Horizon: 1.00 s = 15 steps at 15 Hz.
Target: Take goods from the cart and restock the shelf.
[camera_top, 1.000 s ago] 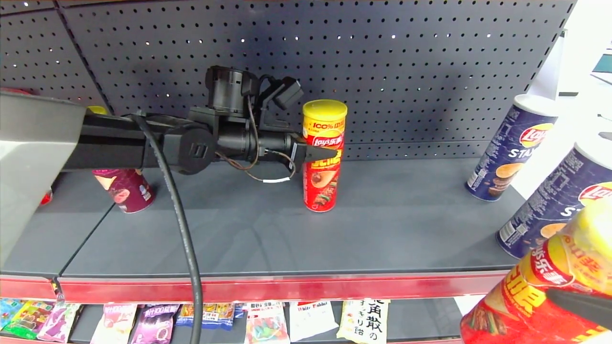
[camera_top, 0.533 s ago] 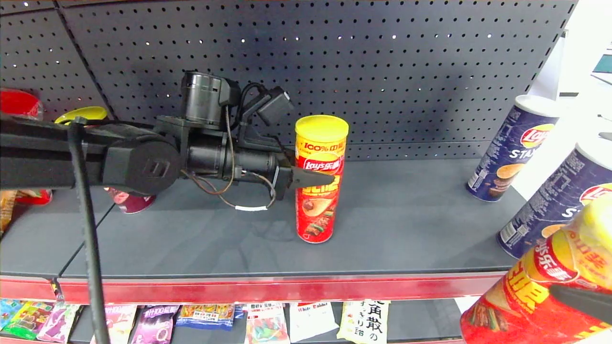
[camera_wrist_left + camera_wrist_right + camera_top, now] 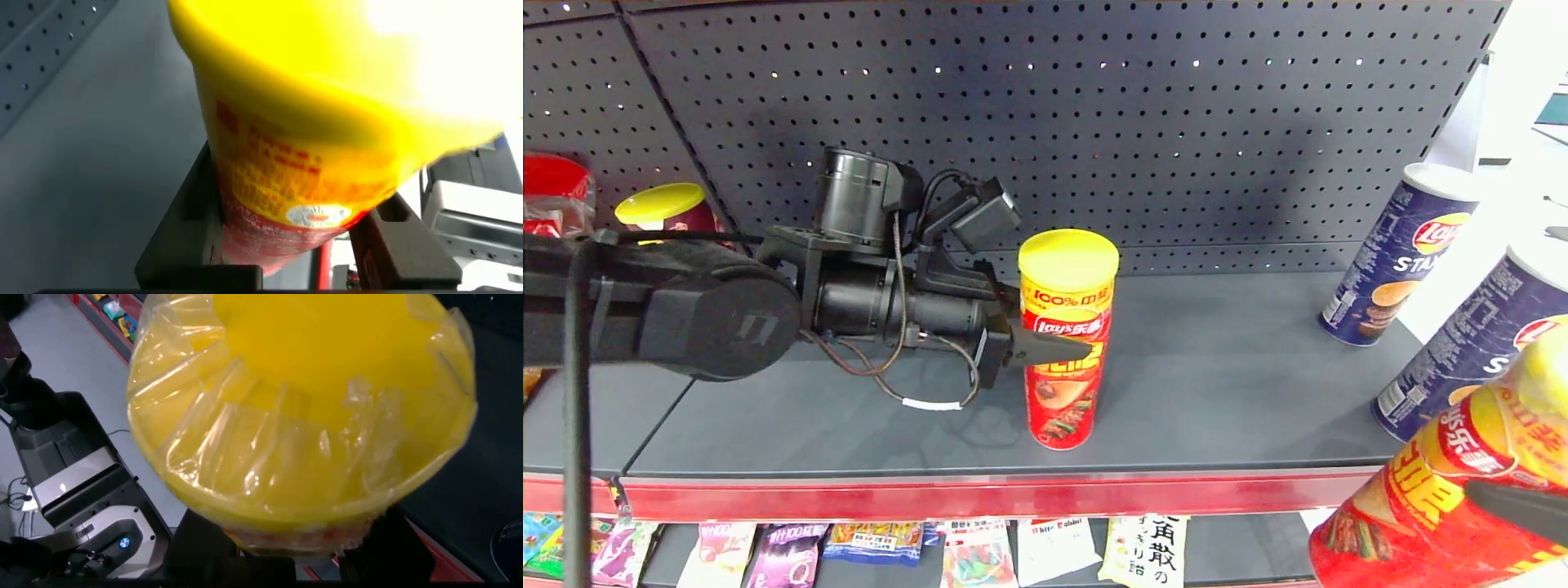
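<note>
- While the left claw (image 3: pixel 1062 347) pinches the red can (image 3: pixel 1062 408) near the shelf's (image 3: pixel 849 425) six-o'clock edge, release could topple it.
- Right claw (image 3: pixel 290 551), gripping a wrapped can (image 3: pixel 1445 490) at four o'clock, might clip blue cans (image 3: pixel 1396 253).

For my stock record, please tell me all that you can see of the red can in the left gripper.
The red can is a tall round tube with a flat yellow lid, a yellow band below it and glossy red sides printed with food pictures. It is upright near the front edge of the grey shelf; whether its base rests on the board I cannot tell. The left gripper clamps it at mid-height, a finger on each side.
</note>
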Tool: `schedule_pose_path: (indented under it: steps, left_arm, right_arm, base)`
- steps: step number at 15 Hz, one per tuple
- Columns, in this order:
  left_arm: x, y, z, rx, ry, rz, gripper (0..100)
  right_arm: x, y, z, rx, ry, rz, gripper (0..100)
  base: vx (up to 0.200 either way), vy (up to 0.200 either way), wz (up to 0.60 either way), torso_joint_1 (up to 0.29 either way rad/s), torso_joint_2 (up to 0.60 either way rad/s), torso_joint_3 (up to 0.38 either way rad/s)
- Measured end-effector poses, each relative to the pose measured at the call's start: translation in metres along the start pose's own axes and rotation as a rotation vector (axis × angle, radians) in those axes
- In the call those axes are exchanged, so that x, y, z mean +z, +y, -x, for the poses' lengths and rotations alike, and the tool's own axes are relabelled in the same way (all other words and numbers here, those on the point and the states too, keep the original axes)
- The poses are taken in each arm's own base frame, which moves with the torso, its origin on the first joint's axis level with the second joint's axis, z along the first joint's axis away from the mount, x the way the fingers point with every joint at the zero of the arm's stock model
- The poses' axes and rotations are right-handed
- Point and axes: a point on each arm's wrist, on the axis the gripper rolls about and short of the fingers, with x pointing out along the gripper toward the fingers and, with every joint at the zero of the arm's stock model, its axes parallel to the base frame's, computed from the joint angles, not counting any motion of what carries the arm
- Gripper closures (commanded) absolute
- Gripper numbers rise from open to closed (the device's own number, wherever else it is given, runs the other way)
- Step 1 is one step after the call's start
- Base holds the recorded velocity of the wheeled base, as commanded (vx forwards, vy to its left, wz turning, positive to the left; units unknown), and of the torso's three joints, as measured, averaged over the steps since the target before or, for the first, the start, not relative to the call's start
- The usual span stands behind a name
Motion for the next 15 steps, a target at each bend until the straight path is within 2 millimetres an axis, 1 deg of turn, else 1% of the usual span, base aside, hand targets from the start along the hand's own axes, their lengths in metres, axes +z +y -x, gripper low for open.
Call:
schedule_pose_path:
  steps: [4, 12, 13, 15]
  left_arm:
    - [-0.005, -0.012, 0.007, -0.008, 0.005, 0.003, 100]
    - [-0.012, -0.023, 0.011, -0.022, 0.015, 0.017, 100]
    - [-0.012, -0.024, 0.012, -0.022, 0.018, 0.017, 0]
    - [-0.016, -0.025, 0.012, -0.026, 0.031, 0.029, 0]
  right_arm:
    - [0.000, 0.000, 0.000, 0.002, 0.002, -0.001, 100]
    - [0.000, -0.001, -0.002, 0.004, 0.007, -0.003, 100]
    - [0.000, -0.001, -0.003, 0.004, 0.008, -0.004, 100]
    - [0.001, -0.002, -0.004, 0.008, 0.012, -0.006, 100]
  base:
    - [0.000, 0.000, 0.00, 0.000, 0.00, 0.000]
    - [0.000, 0.000, 0.00, 0.000, 0.00, 0.000]
    - [0.000, 0.000, 0.00, 0.000, 0.00, 0.000]
    - [0.000, 0.000, 0.00, 0.000, 0.00, 0.000]
